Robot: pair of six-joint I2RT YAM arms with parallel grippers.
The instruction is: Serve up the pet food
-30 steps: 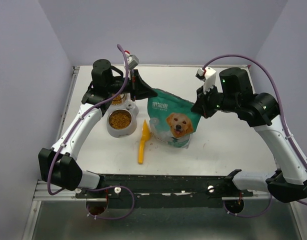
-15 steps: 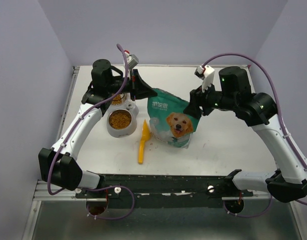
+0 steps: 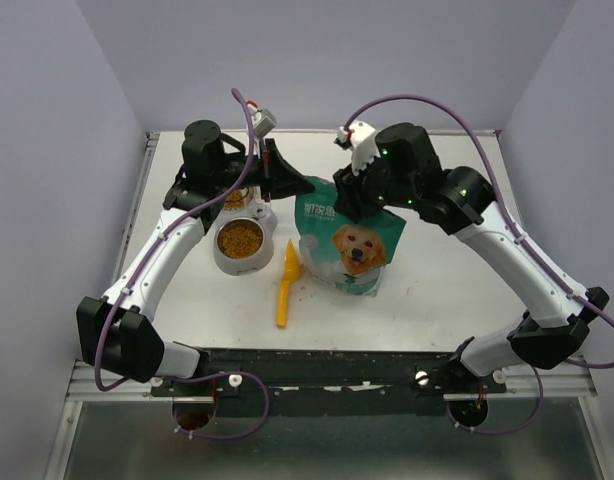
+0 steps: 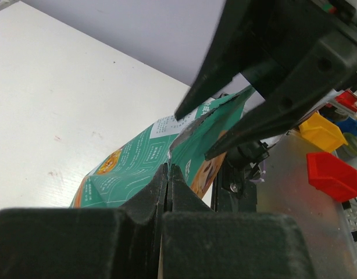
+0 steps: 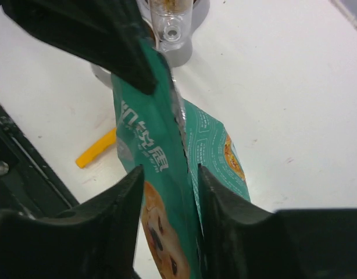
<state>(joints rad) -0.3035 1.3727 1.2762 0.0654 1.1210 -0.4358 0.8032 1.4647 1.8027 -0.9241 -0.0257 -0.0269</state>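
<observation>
The pet food [image 3: 240,239], brown kibble, fills a grey bowl [image 3: 219,261] left of centre; more shows in a clear container [image 3: 234,200] behind it. The teal-and-white dog bag [image 3: 347,245] stands upright at centre. My left gripper [image 3: 278,176] is shut on the bag's top left corner, seen in the left wrist view [image 4: 168,170]. My right gripper [image 3: 353,200] is open, its jaws on either side of the bag's top edge [image 5: 167,145] without pinching it. In the right wrist view the right gripper [image 5: 170,189] straddles the bag.
A yellow scoop [image 3: 286,284] lies on the table between bowl and bag; it also shows in the right wrist view [image 5: 96,149]. A few kibble crumbs [image 3: 308,290] lie by the bag's foot. The clear container [image 5: 170,20] stands left of the bag's held corner.
My right arm has swung left from the bag's right side to over its top edge, jaws now astride it. The left gripper and bag have stayed put.
</observation>
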